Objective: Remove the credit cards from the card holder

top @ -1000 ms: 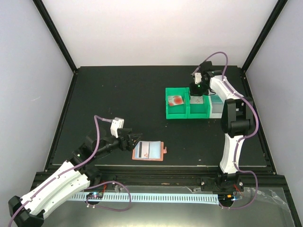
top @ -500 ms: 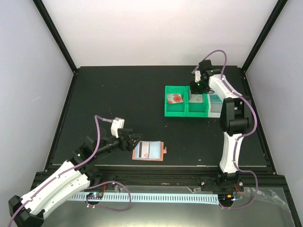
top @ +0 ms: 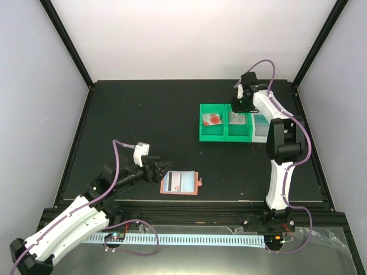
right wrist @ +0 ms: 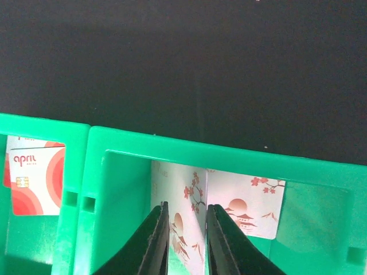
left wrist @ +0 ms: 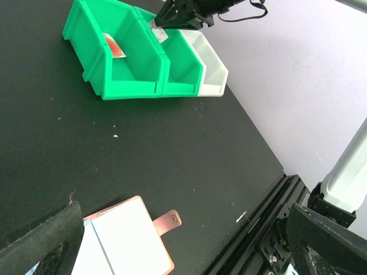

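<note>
While the right tool (right wrist: 186,209) hangs narrowly parted over the blossom card (right wrist: 246,206) in the middle green bin (right wrist: 229,157), we eye the card holder (top: 180,183) lying open on the desk (top: 143,126) beside the wide-open left tool (top: 163,171); any card inside should be light, stiff, slick; pinch an exposed edge.

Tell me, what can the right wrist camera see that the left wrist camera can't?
Only the right wrist view shows the word april on the red-and-white card and blossoms on the second card by the right gripper. Only the left wrist view shows the pink card holder and the white bin. Both show the green bins and the black table.
</note>
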### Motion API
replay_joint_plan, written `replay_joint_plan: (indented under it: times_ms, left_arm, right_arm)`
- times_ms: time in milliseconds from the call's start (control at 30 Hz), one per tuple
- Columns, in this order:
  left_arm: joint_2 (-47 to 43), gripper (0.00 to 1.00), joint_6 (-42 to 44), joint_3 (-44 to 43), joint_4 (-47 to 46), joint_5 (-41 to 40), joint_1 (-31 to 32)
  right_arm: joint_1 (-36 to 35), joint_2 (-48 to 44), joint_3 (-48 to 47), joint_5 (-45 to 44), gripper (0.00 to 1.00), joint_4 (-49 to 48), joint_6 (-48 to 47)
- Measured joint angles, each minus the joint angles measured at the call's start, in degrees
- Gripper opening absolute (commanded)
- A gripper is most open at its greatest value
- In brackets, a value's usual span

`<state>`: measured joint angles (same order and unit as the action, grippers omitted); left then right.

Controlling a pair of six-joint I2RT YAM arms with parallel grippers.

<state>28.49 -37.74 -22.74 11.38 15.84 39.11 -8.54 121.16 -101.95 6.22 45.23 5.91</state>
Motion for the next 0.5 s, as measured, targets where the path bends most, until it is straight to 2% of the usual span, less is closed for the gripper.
replay_joint_plan:
  times_ms: [267, 500]
  left_arm:
    - [2.1, 0.97, -1.3, -2.0, 3.6, -2.9, 0.0]
    - [8.4, 0.93, 0.2, -7.4, 8.9, -3.6, 0.0]
  right_arm:
    - [0.0, -1.6, -0.4, -1.9, 0.32, 1.4, 2.9]
    - [0.0, -5.6, -2.7, -2.6, 0.35, 4.4, 9.4]
